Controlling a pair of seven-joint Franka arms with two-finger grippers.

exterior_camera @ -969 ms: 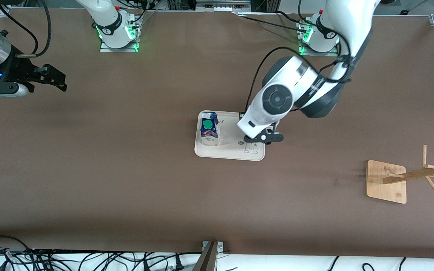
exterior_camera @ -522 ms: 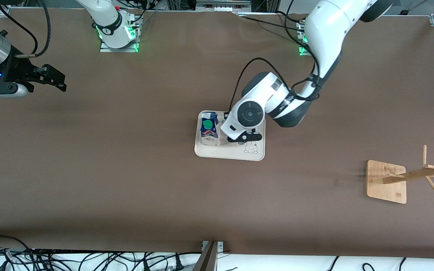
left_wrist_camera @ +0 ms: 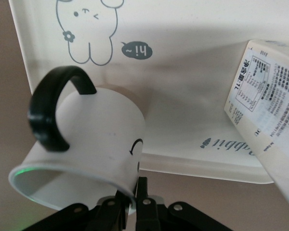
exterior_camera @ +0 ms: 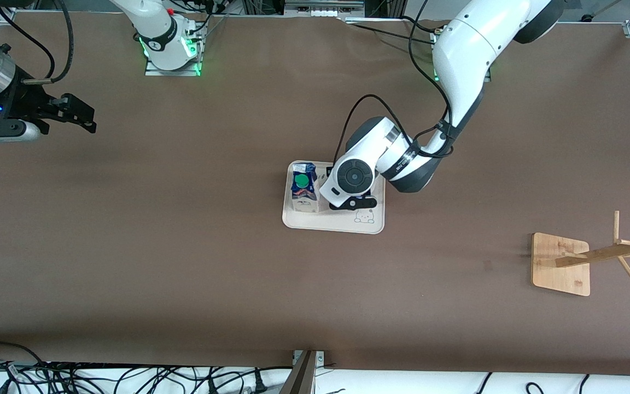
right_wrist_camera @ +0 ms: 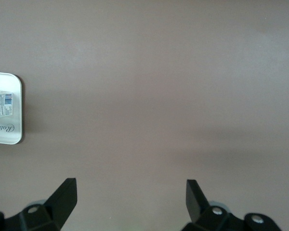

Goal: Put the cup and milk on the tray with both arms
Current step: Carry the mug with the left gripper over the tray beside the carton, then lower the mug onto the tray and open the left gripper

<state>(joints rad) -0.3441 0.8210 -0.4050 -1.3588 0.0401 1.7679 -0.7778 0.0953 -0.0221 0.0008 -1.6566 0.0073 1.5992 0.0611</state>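
front view: the tray [exterior_camera: 332, 225] lies in the middle of the table [exterior_camera: 184, 262]. the milk [exterior_camera: 304, 190] stands on the tray, at the end toward the right arm. the left arm [exterior_camera: 460, 60] reaches down over the tray, and its wrist hides the left gripper [exterior_camera: 352, 203] and the cup from this side. the right gripper [exterior_camera: 77, 112] hangs over the table well apart from the tray, at the right arm's end, and that arm waits. a wooden rack [exterior_camera: 588, 261] stands near the left arm's end, nearer the camera than the tray.

left wrist view: the left gripper [left_wrist_camera: 130, 204] has its jaws clenched on the rim of the cup [left_wrist_camera: 94, 144]. the cup is tilted, its black handle [left_wrist_camera: 50, 113] sticking out. its base is over the tray [left_wrist_camera: 192, 120], close to the rabbit drawing [left_wrist_camera: 89, 31]. i cannot tell if it touches the tray yet. the milk [left_wrist_camera: 269, 115] stands just beside it.

right wrist view: the right gripper [right_wrist_camera: 130, 195] has its jaws spread wide with nothing in them, over bare table. a corner of the tray [right_wrist_camera: 5, 127] shows.

i think the milk part is done. the cup is nearly there. it has yet to be set down flat and let go.
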